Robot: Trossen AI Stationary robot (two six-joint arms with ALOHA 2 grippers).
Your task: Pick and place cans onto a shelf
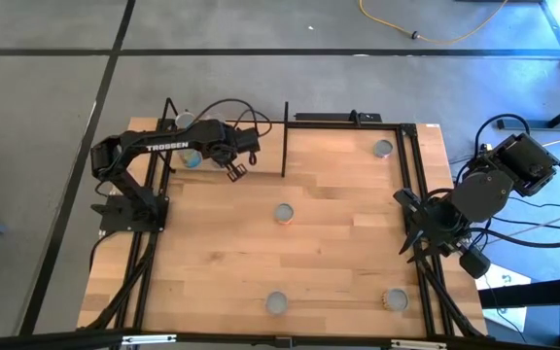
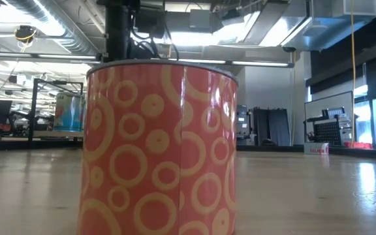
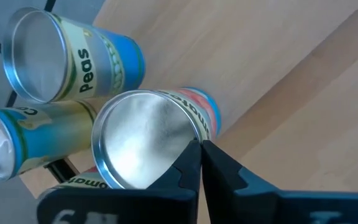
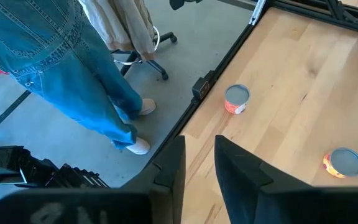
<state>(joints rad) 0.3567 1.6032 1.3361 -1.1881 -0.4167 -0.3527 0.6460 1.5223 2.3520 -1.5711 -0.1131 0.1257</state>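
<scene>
Left wrist view shows the left hand [image 3: 199,163], fingers pressed together and empty, just over a tomato can [image 3: 151,142] among pea cans [image 3: 73,59] on the shelf [image 3: 278,81]. Across the surface [image 1: 338,233], four cans stand apart, one central [image 1: 283,213]. Right hand [image 4: 199,163] hangs slightly parted beside the surface's edge.

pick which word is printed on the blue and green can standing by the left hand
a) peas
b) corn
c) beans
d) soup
a: in the left wrist view the blue and green can stands upright beyond the left hand, with "Peas" on its label.
</scene>
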